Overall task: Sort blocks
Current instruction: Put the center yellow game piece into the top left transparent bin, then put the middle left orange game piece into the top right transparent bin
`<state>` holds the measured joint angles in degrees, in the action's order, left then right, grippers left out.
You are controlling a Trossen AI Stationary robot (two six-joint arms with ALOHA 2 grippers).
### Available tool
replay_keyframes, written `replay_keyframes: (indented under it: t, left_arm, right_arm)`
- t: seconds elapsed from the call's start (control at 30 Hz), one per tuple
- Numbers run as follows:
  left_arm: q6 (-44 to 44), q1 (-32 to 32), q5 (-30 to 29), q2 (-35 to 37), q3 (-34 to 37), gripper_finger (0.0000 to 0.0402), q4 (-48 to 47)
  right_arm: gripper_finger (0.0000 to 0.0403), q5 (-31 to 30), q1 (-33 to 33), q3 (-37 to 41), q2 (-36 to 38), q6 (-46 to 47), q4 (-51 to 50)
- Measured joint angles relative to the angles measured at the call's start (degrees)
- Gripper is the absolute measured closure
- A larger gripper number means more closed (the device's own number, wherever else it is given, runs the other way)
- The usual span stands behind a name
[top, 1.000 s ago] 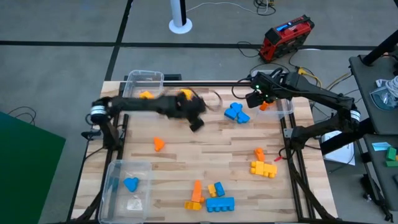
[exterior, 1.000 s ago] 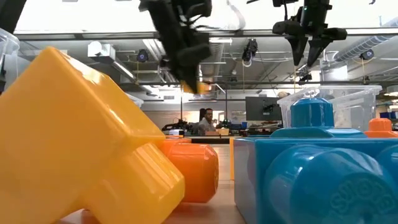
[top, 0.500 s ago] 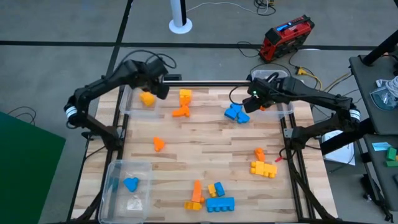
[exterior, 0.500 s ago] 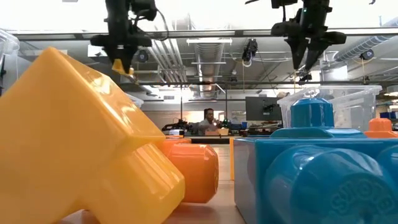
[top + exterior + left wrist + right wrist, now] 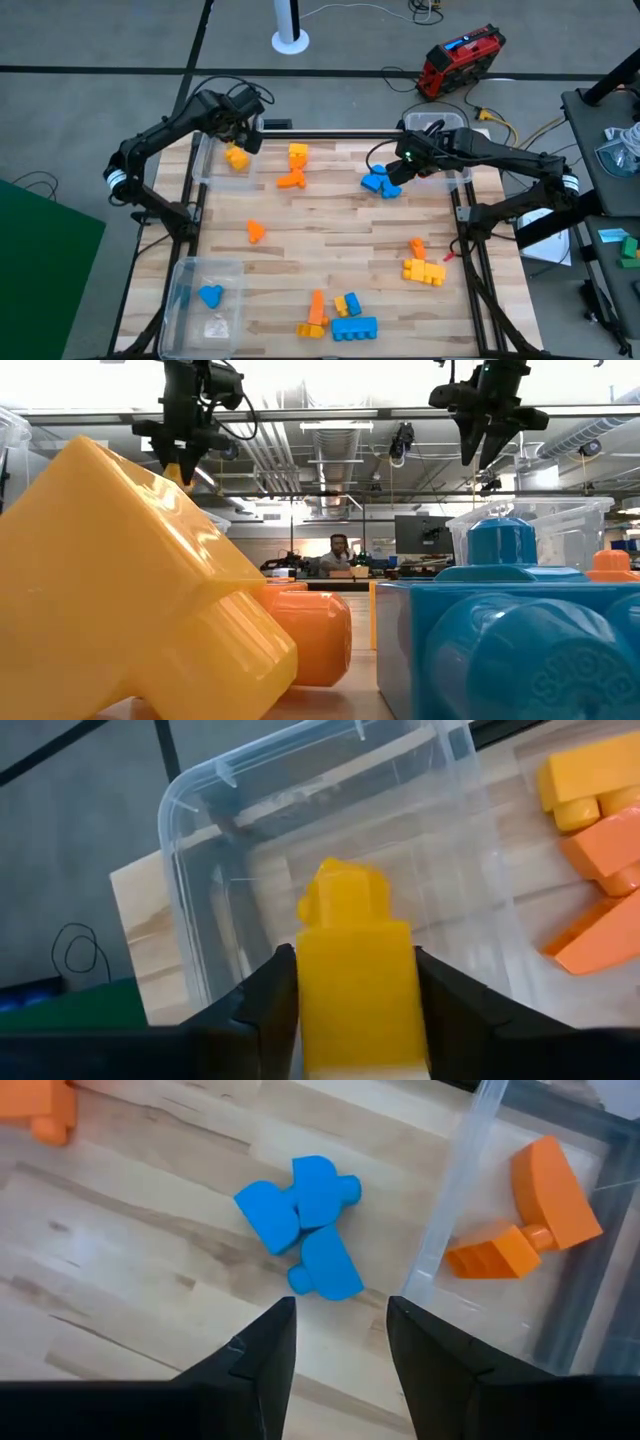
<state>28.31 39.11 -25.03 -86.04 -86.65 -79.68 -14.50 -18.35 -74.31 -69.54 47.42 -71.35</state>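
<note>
Gripping a yellow block (image 5: 356, 982) between its fingers (image 5: 262, 1010), your left gripper (image 5: 243, 136) hangs over the clear bin (image 5: 212, 128) at the table's far left corner. Your right gripper (image 5: 397, 169) hovers with fingers parted and empty above the blue blocks (image 5: 301, 1225) lying on the wood just beside the far right bin (image 5: 520, 1170), which holds an orange block (image 5: 530, 1215). More blocks (image 5: 345, 315) sit scattered near the front edge.
</note>
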Motion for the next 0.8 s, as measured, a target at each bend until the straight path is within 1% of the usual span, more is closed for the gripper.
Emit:
replay_keyframes:
  t: [0.2, 0.4, 0.47, 0.63, 0.8]
  left_arm:
    - [0.1, -0.2, 0.0, 0.0, 0.0, 0.0221, -0.1]
    - [1.1, -0.9, 0.0, 0.0, 0.0, 0.0217, -0.4]
    - [1.6, -2.0, 1.0, 0.3, 0.0, 0.0217, -0.4]
    - [5.7, -7.4, 6.4, 0.5, 0.0, 0.0217, -0.3]
    - [11.6, -16.9, 10.9, 0.5, 0.0, 0.0216, -0.3]
  right_arm:
    - [0.0239, 0.0, 0.0, 0.0, 0.0, 0.0, 0.0]
    - [0.023, 1.7, 0.1, 0.0, 0.0, 0.2, 0.0]
    - [0.0229, 2.3, 0.4, 0.0, 0.0, 0.2, 0.0]
    - [0.0236, 2.7, 0.6, 0.0, 0.0, 0.2, 0.0]
    - [0.0246, 2.7, 0.6, 0.0, 0.0, 0.0, 0.0]
